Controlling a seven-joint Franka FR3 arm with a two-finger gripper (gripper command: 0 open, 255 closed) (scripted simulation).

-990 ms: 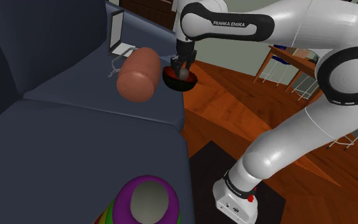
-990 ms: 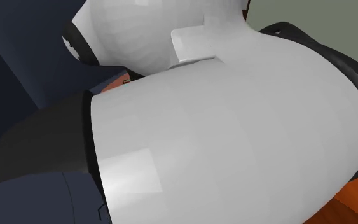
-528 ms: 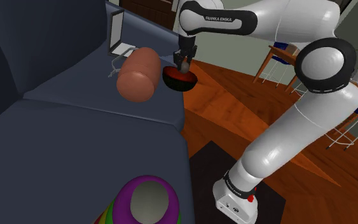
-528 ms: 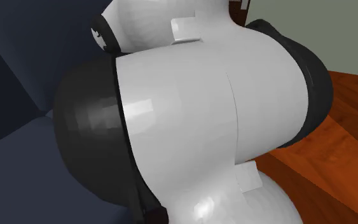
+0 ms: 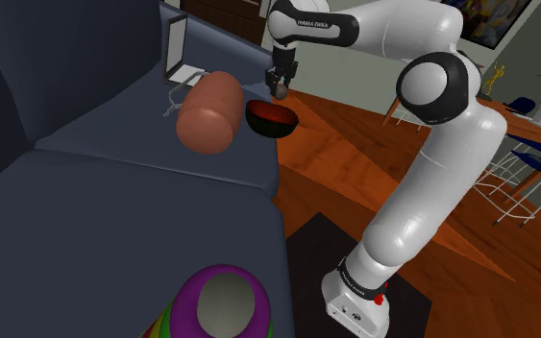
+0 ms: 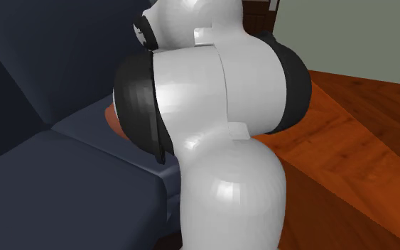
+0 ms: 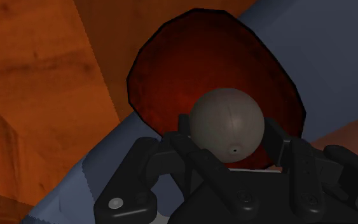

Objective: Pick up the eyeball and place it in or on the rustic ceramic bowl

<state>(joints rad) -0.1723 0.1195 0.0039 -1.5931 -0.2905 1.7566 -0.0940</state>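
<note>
The eyeball (image 7: pixel 227 122) is a plain, matte grey sphere with a faint seam running down its middle and one small dark dot low on the side facing the wrist camera. The end effector (image 7: pixel 228 132) is clamped on it, with one black finger pressed against each side of the ball. In the shoulder view the ball hangs in the air at the fingertips, just above the bowl (image 5: pixel 271 119) and not touching it. The bowl is round, dark on the outside and deep mottled red on the inside. In the wrist view its red hollow spreads out directly behind the held ball. The bowl stands near the edge of a dark blue sofa (image 5: pixel 114 182). Just beside it, toward the shoulder view's left, a pinkish-brown cylinder cushion (image 5: pixel 209 113) lies on its side. Beyond the sofa's edge is a reddish wooden floor (image 5: pixel 345 163). In the second exterior view the white arm (image 6: pixel 219 85), with its black joint ring, rises close to the camera in front of the sofa.
</note>
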